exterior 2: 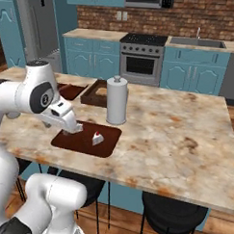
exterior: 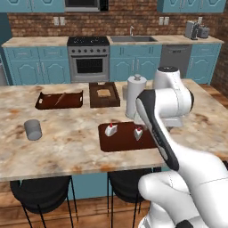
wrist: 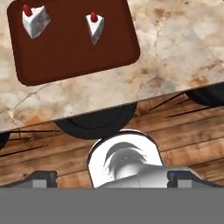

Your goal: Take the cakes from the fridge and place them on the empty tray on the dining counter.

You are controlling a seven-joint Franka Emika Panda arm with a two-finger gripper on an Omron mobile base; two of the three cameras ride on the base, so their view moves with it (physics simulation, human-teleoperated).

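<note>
Two cakes on tray; marbled counter.

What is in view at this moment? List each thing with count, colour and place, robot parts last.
cakes: two, white-grey wedges with red cherries, one left and one right on the tray
tray: one, dark reddish-brown, near edge of the dining counter
dining counter: one, beige-brown marbled
paper towel roll: one, white, upright behind the tray
grey cup: one, left part of the counter
handled tray: one, brown, holds a thin stick, far side of counter
bread tray: one, brown, beside the handled tray
stools: black, under the counter's near edge
fridge: one, grey, far left
stove: one, back wall
gripper: open, holding nothing, raised off the counter's near edge
</note>
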